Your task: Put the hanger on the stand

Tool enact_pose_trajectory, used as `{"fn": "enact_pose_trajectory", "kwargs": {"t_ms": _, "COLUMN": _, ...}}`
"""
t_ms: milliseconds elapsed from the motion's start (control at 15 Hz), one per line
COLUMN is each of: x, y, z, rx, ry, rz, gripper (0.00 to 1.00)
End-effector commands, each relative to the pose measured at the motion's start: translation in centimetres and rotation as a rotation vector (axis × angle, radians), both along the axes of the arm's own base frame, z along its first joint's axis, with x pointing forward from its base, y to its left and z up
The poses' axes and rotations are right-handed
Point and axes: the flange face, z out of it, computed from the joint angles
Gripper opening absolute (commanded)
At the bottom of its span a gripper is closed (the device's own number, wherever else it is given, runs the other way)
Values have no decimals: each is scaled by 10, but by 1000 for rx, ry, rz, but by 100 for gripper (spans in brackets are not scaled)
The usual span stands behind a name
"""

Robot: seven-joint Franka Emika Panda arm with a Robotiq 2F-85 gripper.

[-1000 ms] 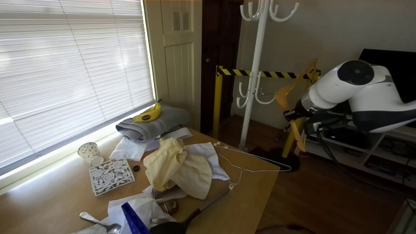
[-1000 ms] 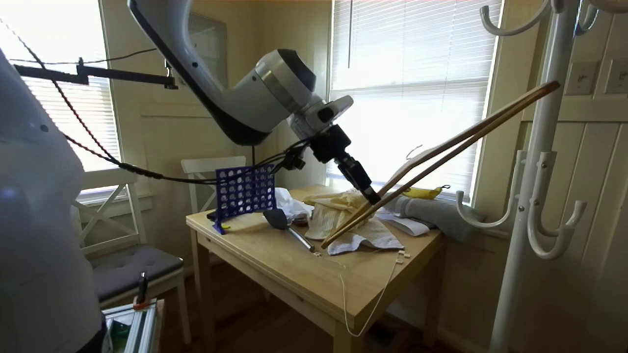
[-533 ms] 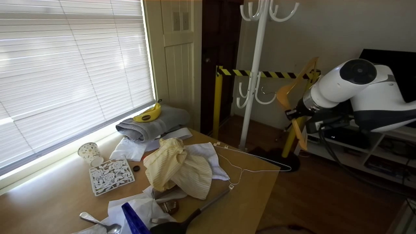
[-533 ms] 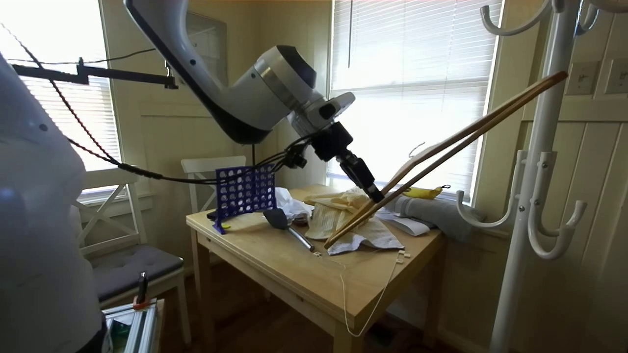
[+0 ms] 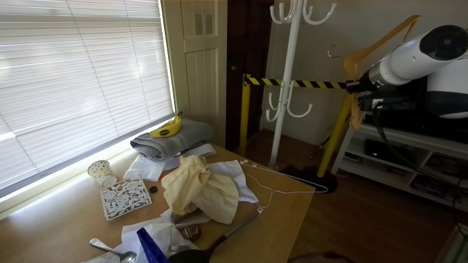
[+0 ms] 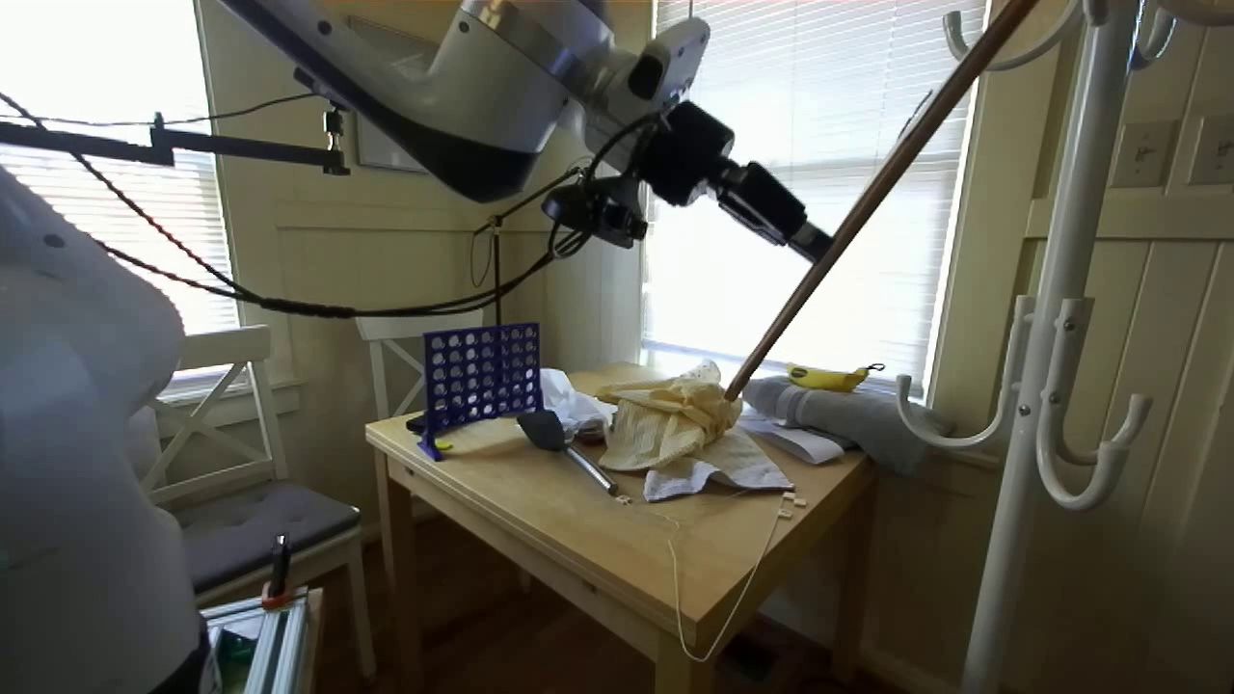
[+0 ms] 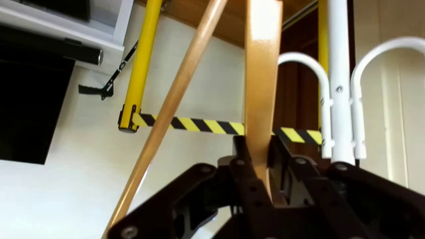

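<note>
The light-brown wooden hanger (image 5: 362, 54) is in the air, tilted, with its thin metal hook (image 5: 332, 52) pointing towards the stand. My gripper (image 5: 351, 87) is shut on one shoulder of it; in the wrist view the fingers (image 7: 256, 146) are on both sides of the wood. In an exterior view the hanger (image 6: 892, 178) appears edge-on and steep, and its top end overlaps an upper stand arm. The white stand (image 5: 290, 58) has curved arms at top and mid-height. The stand (image 7: 339, 66) appears right of the hanger (image 7: 260, 76) in the wrist view, which is upside down.
A yellow post (image 5: 334, 140) and striped tape (image 5: 318, 84) stand behind the stand. The table (image 6: 578, 525) bears cloths (image 6: 665, 419), a rolled grey towel (image 6: 829, 405), a spatula (image 6: 569, 448), a blue grid (image 6: 482, 371) and a white wire (image 6: 737, 598). A shelf (image 5: 387, 133) and dark screen stand behind the arm.
The arm and the held hanger have risen. The hanger has moved away from the mid-height arms and, in an exterior view, turned steeper and nearly edge-on. The stand has not moved.
</note>
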Motion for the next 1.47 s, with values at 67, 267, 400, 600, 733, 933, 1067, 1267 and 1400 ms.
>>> {"fn": "enact_pose_trajectory", "kwargs": {"t_ms": 67, "x": -5, "y": -16, "z": 51, "rx": -61, "ry": -197, "rz": 59, "gripper": 5}}
{"fn": "enact_pose_trajectory", "kwargs": {"t_ms": 267, "x": -6, "y": -15, "z": 47, "rx": -51, "ry": -164, "rz": 42, "gripper": 20}}
{"fn": "enact_pose_trajectory", "kwargs": {"t_ms": 400, "x": -4, "y": -19, "z": 50, "rx": -25, "ry": -192, "rz": 22, "gripper": 5}}
{"fn": "enact_pose_trajectory", "kwargs": {"t_ms": 600, "x": 1, "y": -44, "z": 72, "rx": 81, "ry": -322, "rz": -20, "gripper": 5}}
{"fn": "enact_pose_trajectory", "kwargs": {"t_ms": 733, "x": 3, "y": -58, "z": 90, "rx": 150, "ry": -404, "rz": -9, "gripper": 5}}
{"fn": "enact_pose_trajectory", "kwargs": {"t_ms": 933, "x": 10, "y": -64, "z": 111, "rx": 223, "ry": -483, "rz": 100, "gripper": 5}}
{"fn": "enact_pose_trajectory", "kwargs": {"t_ms": 1067, "x": 16, "y": -61, "z": 122, "rx": 287, "ry": -515, "rz": 190, "gripper": 5}}
{"fn": "enact_pose_trajectory", "kwargs": {"t_ms": 1267, "x": 26, "y": -61, "z": 123, "rx": 410, "ry": -540, "rz": 256, "gripper": 5}}
{"fn": "enact_pose_trajectory", "kwargs": {"t_ms": 1400, "x": 33, "y": -63, "z": 119, "rx": 484, "ry": -542, "rz": 270, "gripper": 5}}
